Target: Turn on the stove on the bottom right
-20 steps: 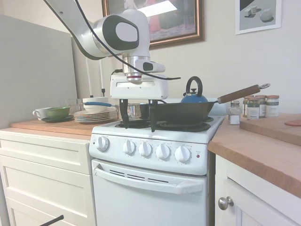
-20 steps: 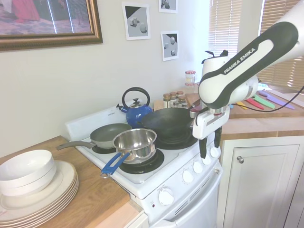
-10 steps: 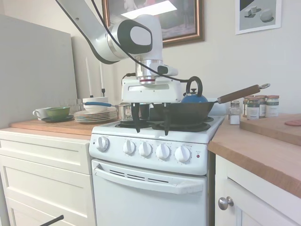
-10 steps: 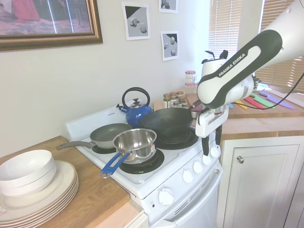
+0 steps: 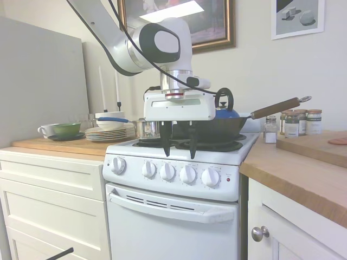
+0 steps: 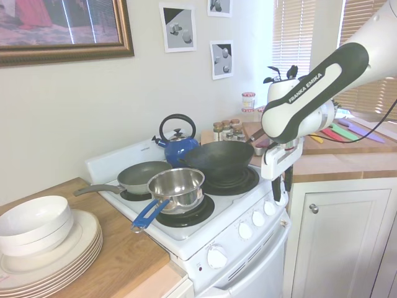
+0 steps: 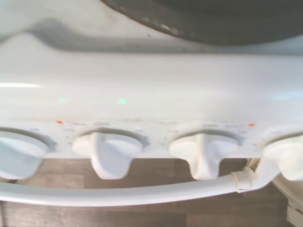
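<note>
One label reads "FRANKA EMIKA" above the tool [image 6: 281,186].

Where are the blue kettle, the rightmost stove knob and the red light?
blue kettle [image 6: 180,148]: second exterior view, on its body.
rightmost stove knob [image 5: 210,177]: first exterior view, on its face.
red light [image 5: 228,179]: first exterior view, on the lamp.

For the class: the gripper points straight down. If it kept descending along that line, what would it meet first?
Probably the stove, at its row of knobs on the front panel. The open gripper hangs just above them, and the wrist view shows knobs directly below. Which knob is unclear.
</note>
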`<state>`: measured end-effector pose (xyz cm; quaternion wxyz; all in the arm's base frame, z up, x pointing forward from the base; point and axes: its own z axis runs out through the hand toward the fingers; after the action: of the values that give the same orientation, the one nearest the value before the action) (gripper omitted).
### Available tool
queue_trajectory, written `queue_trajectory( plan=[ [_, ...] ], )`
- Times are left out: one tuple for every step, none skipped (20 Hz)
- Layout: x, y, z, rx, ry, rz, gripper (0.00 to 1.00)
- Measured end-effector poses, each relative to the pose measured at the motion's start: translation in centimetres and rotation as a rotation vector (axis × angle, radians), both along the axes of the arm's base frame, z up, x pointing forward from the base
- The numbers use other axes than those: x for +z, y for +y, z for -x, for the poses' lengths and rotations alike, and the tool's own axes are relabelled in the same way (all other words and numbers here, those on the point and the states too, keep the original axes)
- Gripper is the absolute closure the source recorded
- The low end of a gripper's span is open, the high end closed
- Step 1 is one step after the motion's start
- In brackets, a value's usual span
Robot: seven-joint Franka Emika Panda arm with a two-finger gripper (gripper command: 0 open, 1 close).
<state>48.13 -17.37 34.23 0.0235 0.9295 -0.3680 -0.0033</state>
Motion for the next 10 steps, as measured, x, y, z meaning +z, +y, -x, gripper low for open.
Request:
queue_trajectory(
  plan=[
    [-0.1, -0.2, 0.0, -0.001, 0.0, 0.002, 1.0],
    [-0.2, -0.4, 0.1, -0.002, 0.0, 0.004, 1.0],
    [-0.3, -0.6, 0.1, -0.005, 0.0, 0.006, 1.0],
    [-0.5, -0.9, 0.2, -0.008, 0.002, 0.007, 1.0],
    [-0.7, -1.2, 0.2, -0.011, 0.003, 0.008, 1.0],
    [-1.0, -1.5, 0.2, -0.013, 0.001, 0.011, 1.0],
    [-1.2, -1.8, 0.3, -0.014, 0.001, 0.014, 1.0],
    [-1.4, -2.1, 0.3, -0.013, 0.0, 0.016, 1.0],
    [-1.5, -2.5, 0.4, -0.014, -0.004, 0.018, 1.0],
    [-1.6, -2.8, 0.5, -0.016, -0.005, 0.019, 1.0]
  ],
)
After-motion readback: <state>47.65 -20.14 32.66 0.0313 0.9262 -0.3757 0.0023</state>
